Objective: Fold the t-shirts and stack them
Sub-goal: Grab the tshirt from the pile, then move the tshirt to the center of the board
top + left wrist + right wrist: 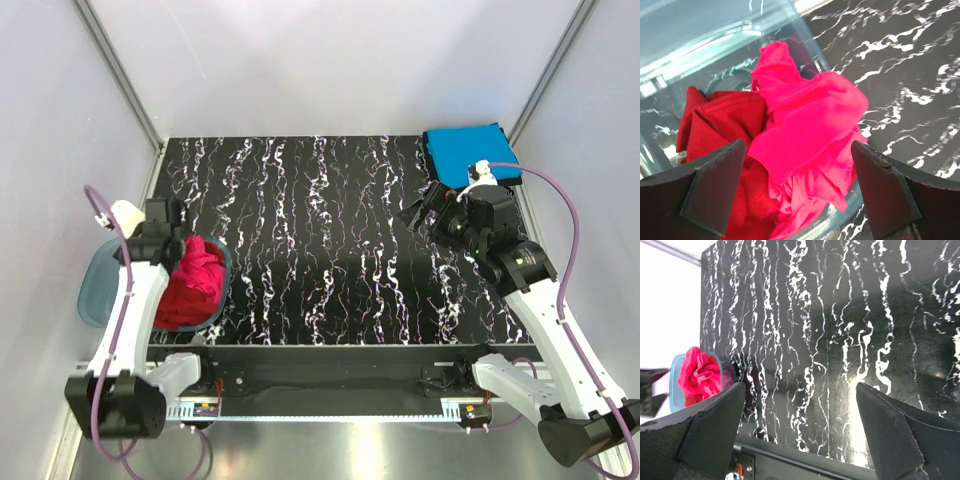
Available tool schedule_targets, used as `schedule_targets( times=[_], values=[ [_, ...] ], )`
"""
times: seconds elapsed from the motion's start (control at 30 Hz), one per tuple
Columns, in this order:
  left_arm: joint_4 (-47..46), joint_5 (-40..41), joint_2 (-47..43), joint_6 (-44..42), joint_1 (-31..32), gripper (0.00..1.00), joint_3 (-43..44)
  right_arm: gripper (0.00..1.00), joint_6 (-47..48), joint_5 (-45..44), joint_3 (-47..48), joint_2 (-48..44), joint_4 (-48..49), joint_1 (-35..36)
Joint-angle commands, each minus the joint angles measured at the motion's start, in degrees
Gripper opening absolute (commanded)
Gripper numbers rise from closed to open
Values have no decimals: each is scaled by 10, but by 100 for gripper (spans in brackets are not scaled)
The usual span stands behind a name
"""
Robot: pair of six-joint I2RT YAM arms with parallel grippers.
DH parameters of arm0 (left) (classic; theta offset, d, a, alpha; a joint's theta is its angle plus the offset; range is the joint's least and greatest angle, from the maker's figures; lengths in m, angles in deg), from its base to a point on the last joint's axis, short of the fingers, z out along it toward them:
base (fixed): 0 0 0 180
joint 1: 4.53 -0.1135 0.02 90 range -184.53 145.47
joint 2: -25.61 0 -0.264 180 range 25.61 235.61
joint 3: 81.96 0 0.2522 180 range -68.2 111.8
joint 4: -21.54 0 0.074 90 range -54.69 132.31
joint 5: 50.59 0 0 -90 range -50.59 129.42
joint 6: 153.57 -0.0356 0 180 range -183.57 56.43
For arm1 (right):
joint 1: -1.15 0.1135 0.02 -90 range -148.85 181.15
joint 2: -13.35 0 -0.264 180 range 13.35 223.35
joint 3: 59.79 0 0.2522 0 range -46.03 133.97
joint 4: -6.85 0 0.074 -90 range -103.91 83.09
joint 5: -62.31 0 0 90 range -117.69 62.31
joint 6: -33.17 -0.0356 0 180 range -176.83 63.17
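Note:
A bright pink-red t-shirt [810,120] lies crumpled on top of a darker red t-shirt [725,125] in the translucent blue-grey tub [840,225] at the table's left edge. My left gripper [800,195] is open and hovers just above the pile, a finger on either side of the pink cloth, holding nothing; in the top view it [178,245] is over the tub [95,290]. A bright blue t-shirt [468,155] lies folded flat at the back right corner. My right gripper [418,213] is open and empty just in front of it, over bare table [800,435]. A black shirt shows at the edges beneath the blue one.
The black white-veined table [320,240] has white walls on three sides. Its near edge carries a black rail [330,375] between the arm bases. The tub overhangs the table's left edge. The right wrist view shows the tub and pink cloth [697,375] far across the table.

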Motion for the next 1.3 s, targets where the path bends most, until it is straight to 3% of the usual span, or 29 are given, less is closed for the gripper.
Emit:
schedule_targets(
  times=[0.0,0.1,0.13,0.2,0.23,0.27,0.47,0.57,0.6,0.63,0.7,0.83,0.9,1.0,1.1,1.2,1.27],
  values=[
    [-39,1,51,38,-3,91,-26,100,-8,32,4,-3,23,3],
    [-42,-27,102,26,-5,83,-29,100,-9,40,7,-7,23,3],
    [-50,-31,107,10,-6,60,-23,100,-9,41,7,-12,23,3],
    [-55,-36,106,-9,-6,32,-10,100,-11,42,7,-19,23,3],
    [-57,-41,102,-34,-6,5,-1,100,-11,43,8,-26,23,3],
    [-57,-44,95,-48,-5,0,29,100,-11,46,8,-30,23,3],
    [-69,-52,32,-110,40,0,242,100,-13,48,12,-41,25,3],
    [-186,-221,5,-136,44,0,312,100,-1,49,14,-40,26,3],
    [-271,-272,-1,-121,43,0,322,100,4,49,16,-39,25,4],
    [-316,-381,-4,-83,43,0,341,100,6,52,19,-39,25,3],
    [-453,-514,2,0,46,0,360,100,16,54,25,-42,26,3],
    [-540,-566,22,81,76,0,385,100,21,34,33,-59,23,3],
    [-541,-578,24,78,98,0,363,100,19,25,34,-63,23,3],
    [-543,-628,12,82,123,0,247,100,8,10,26,-73,19,3],
    [-534,-671,-5,16,176,1,102,100,-2,2,14,-78,13,4],
    [-481,-604,-17,-18,237,29,-95,100,-10,-19,-2,-72,-8,3],
    [-436,-586,-17,-33,250,41,-147,99,-19,-36,-26,-59,-20,3]
  ],
)
